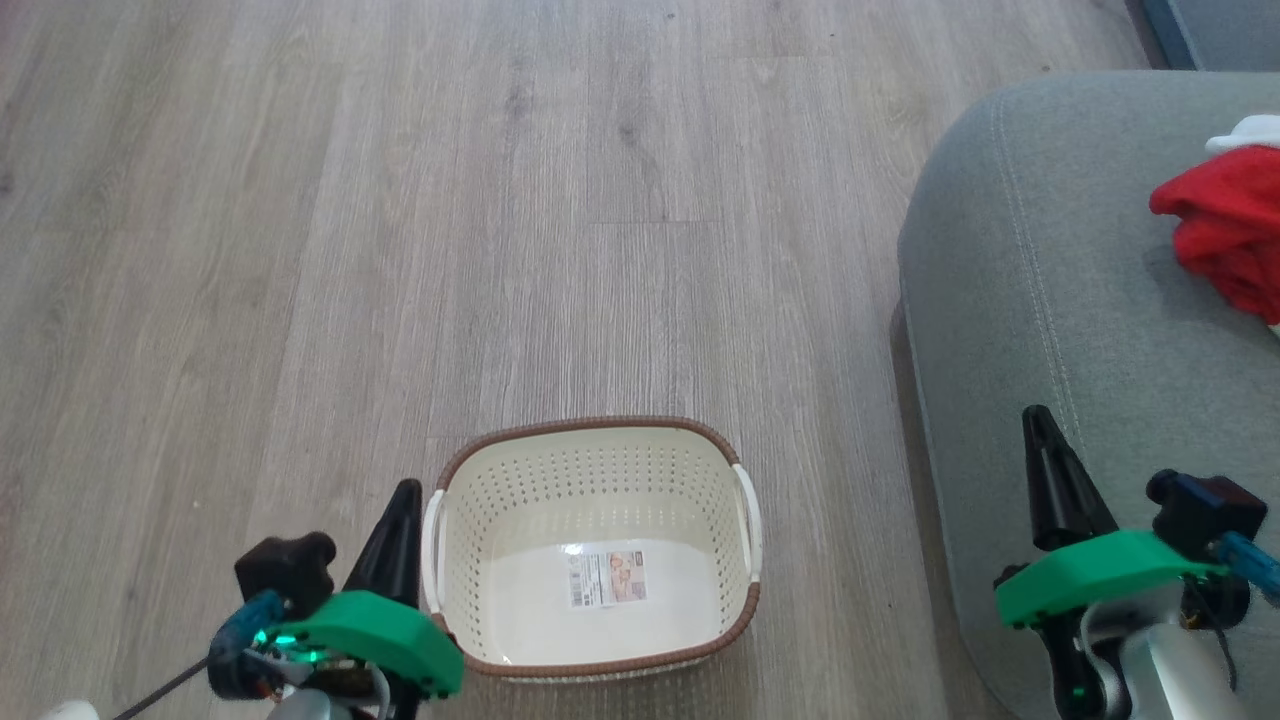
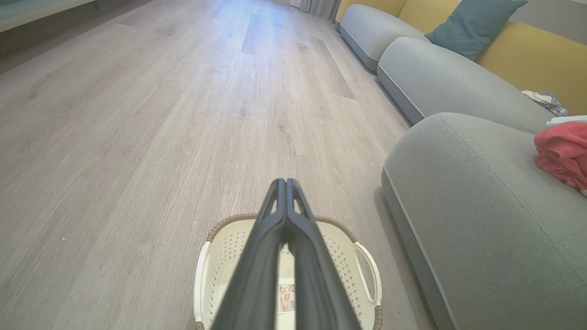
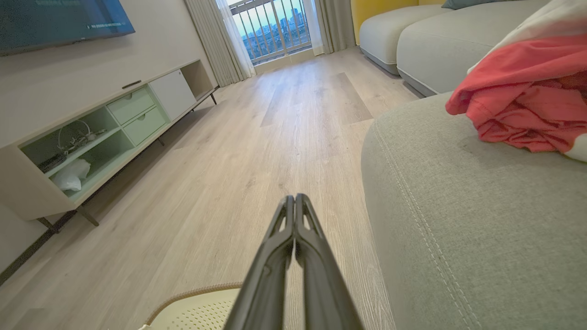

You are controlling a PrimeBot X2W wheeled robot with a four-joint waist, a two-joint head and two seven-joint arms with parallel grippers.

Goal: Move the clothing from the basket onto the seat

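Observation:
The cream basket (image 1: 745, 520) with its brown rim stands on the floor in front of me, holding just a paper label (image 1: 606, 577) on its bottom. Red clothing (image 1: 1225, 240) with white trim lies bunched on the grey seat (image 1: 1040, 330) at the right. In the wrist views the clothing (image 2: 562, 153) (image 3: 523, 101) rests on top of the seat (image 2: 481, 206) (image 3: 458, 220). My left gripper (image 1: 405, 492) is shut just left of the basket (image 2: 362, 261), nothing in it. Over the seat's front corner my right gripper (image 1: 1033, 417) is shut and empty. The fingertips meet in both wrist views (image 2: 285, 182) (image 3: 294, 198).
Pale wood floor (image 1: 500, 220) stretches ahead and to the left. More grey sofa cushions (image 2: 426, 78) with yellow backs and a teal pillow (image 2: 472, 25) line the right side. A low TV cabinet (image 3: 91, 137) stands along the left wall, with curtains and a balcony door beyond.

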